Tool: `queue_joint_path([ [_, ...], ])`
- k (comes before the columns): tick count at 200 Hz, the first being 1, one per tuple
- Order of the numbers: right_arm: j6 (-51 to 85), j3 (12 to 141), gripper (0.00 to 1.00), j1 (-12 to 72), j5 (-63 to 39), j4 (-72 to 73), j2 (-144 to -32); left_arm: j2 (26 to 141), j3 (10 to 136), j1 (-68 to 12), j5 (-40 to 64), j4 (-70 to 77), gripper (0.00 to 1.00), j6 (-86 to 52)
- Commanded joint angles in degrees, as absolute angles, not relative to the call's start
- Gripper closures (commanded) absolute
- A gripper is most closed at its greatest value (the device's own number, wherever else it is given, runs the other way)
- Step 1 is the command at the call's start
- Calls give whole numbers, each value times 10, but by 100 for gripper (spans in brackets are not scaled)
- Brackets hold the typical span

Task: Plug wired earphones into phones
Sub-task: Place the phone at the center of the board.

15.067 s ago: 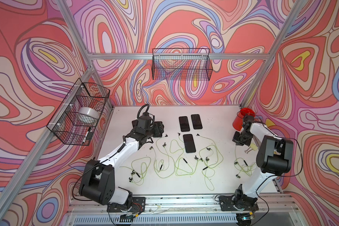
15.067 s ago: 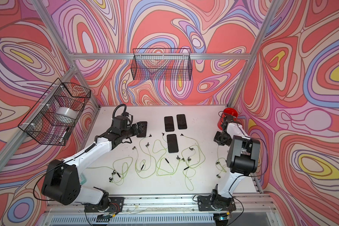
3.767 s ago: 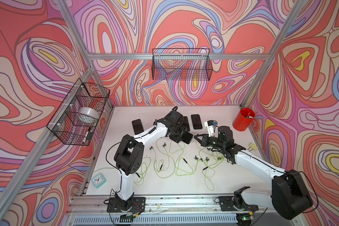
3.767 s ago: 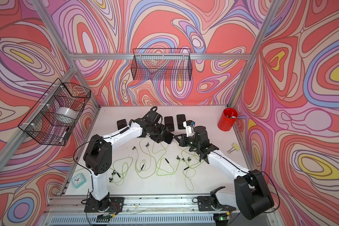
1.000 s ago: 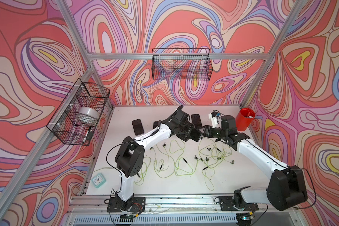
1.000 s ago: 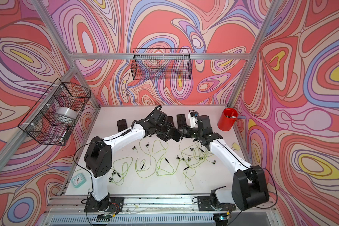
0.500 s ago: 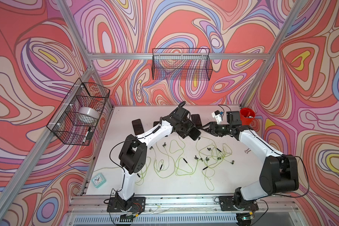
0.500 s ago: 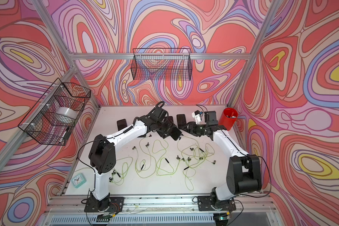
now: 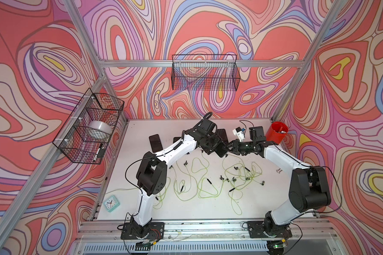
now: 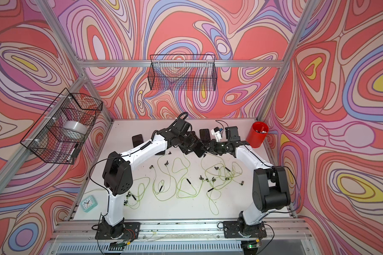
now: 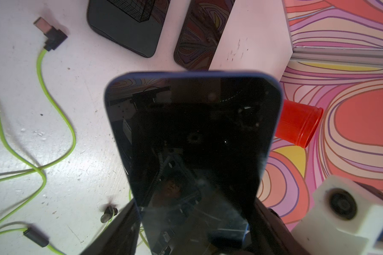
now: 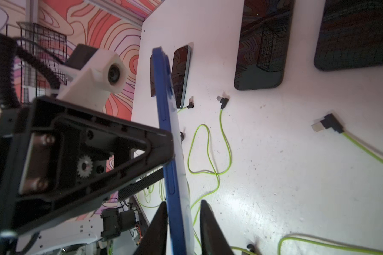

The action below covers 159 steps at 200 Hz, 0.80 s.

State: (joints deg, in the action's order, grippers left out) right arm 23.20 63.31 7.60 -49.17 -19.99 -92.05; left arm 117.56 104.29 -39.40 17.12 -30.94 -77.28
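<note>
Left gripper (image 11: 197, 223) clamped across the phone (image 11: 192, 136), holding it clear of the table (image 9: 263, 205). Right gripper (image 12: 183, 205) jaws straddle its end; full clamp cannot be told. Judged rigid, glossy, slippery: grip the side edges, not the glass.

Just left of the red cup (image 9: 276, 134), the left arm (image 9: 177, 148) and the right arm (image 9: 281, 154) meet over the far middle of the table (image 9: 208, 207) with a raised phone (image 9: 219, 151) between them, blocking that passage. Farther left of the cup, phones (image 9: 155, 142) lie flat. Nearer than the cup, wired earphones (image 9: 209, 181) sprawl across the middle. In front of the cup the table is bare but for a small clip (image 9: 279, 171).
</note>
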Motion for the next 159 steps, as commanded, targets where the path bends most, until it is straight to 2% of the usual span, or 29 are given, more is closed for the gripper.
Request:
queue_joint_path([
  [1,229,631,89,78,-484,-192,-918,1183,1067,-397,170,-314,97,-762],
  [14,235,629,98,78,-470,-187,-913,1183,1067,-397,167,-310,81,-757],
  [28,238,628,100,71,-448,-187,-904,1178,1063,-397,164,-294,43,-750],
  [37,240,628,100,58,-443,-188,-896,1170,1054,-396,161,-276,24,-746],
  [45,240,629,100,39,-442,-193,-888,1162,1046,-396,158,-263,12,-741],
  [55,235,635,100,14,-440,-207,-874,1153,1037,-393,156,-250,3,-735],
  [63,224,643,100,-10,-441,-228,-863,1146,1032,-390,156,-243,0,-729],
  [85,190,670,100,-81,-458,-283,-848,1128,1014,-381,156,-234,0,-722],
  [133,99,745,100,-229,-495,-395,-857,1094,963,-364,159,-213,2,-723],
  [159,94,769,100,-281,-514,-396,-859,1079,937,-357,161,-205,3,-723],
])
